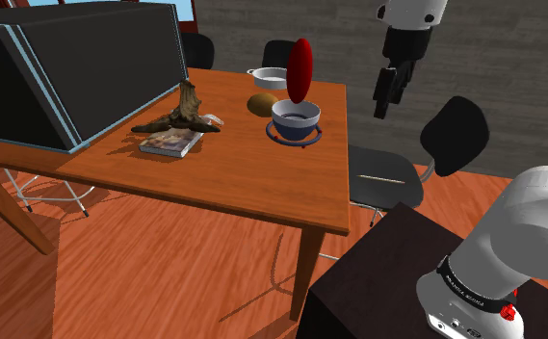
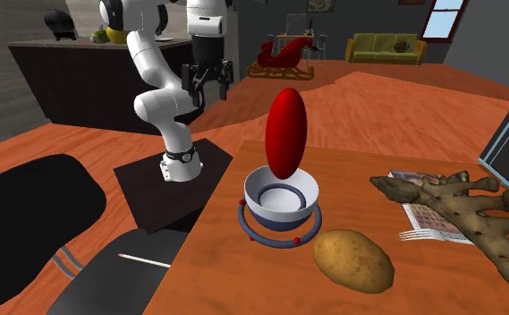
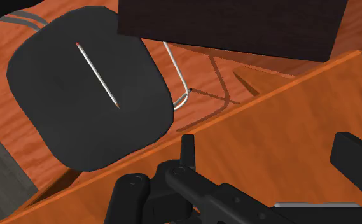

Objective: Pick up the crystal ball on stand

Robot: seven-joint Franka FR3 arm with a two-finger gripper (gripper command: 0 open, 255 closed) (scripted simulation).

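Shoulder view: gripper [image 1: 389,91] hangs high over the floor, off the table's [image 1: 214,193] right edge, above a black chair [image 1: 387,173] w/ a pencil [image 1: 382,180] on its seat. The crystal ball [image 1: 300,67] is drawn as a red upright oval. It hovers over a white-and-blue bowl-shaped stand [image 1: 296,120] on a ring base, near the table's far right part and well apart from the gripper. The ball's lower end hovers above the bowl, not down in it. A brown potato-like lump [image 1: 262,102] lies just left of it. Driftwood [image 1: 180,114] rests on a magazine [image 1: 172,143] further left, w/ a big dark box [image 1: 69,67] beyond.

Second exterior view: looks from the table toward the arm. The ball is near the camera, and the gripper [image 2: 207,82] is far behind it, above the robot's dark box [image 2: 176,192]. Fingers stand apart, nothing btwn them.

Wrist view: the two black fingertips [image 3: 187,149] are set wide, so the gripper is fully or nearly fully open and empty. It looks down at the chair seat, the pencil and the table's edge strip.

Judgement: approach not yet begun. Next the hand must travel left over the table and come down around the ball's upper half, since the bowl rim blocks a low grasp.
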